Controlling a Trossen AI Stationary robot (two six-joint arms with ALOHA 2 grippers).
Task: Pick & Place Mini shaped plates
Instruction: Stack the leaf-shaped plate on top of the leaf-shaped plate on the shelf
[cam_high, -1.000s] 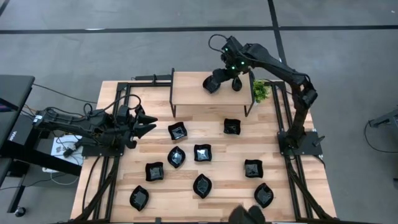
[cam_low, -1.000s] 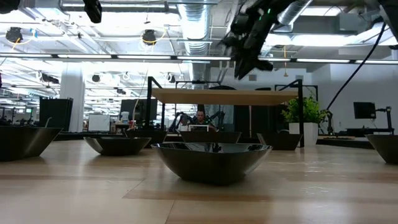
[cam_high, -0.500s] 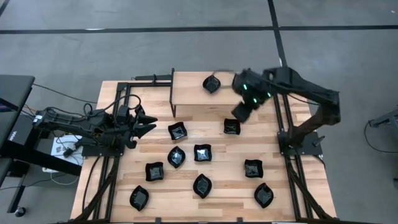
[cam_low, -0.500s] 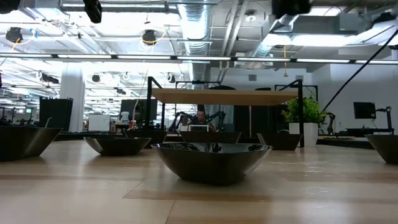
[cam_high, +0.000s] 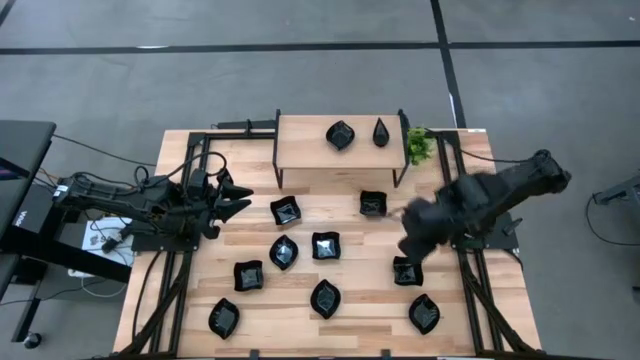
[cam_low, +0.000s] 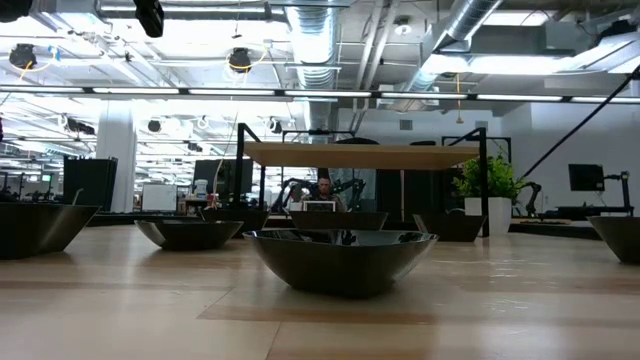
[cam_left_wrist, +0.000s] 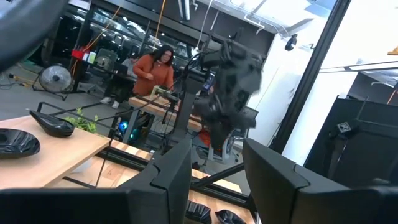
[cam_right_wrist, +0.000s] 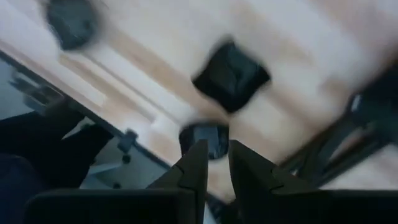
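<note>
From above, the right gripper (cam_high: 412, 243) hangs empty, fingers narrow, just above a square plate (cam_high: 406, 271); the left gripper (cam_high: 238, 200) waits, half open, far off. Nine plates lie on the bench (cam_high: 350, 300), two on the shelf (cam_high: 305, 145). The right wrist view shows a square plate (cam_right_wrist: 231, 76) just ahead.

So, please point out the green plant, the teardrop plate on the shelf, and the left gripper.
green plant (cam_high: 417, 146), high view, its leaves
teardrop plate (cam_high: 381, 132), high view, its middle
left gripper (cam_high: 238, 198), high view, between its fingertips
</note>
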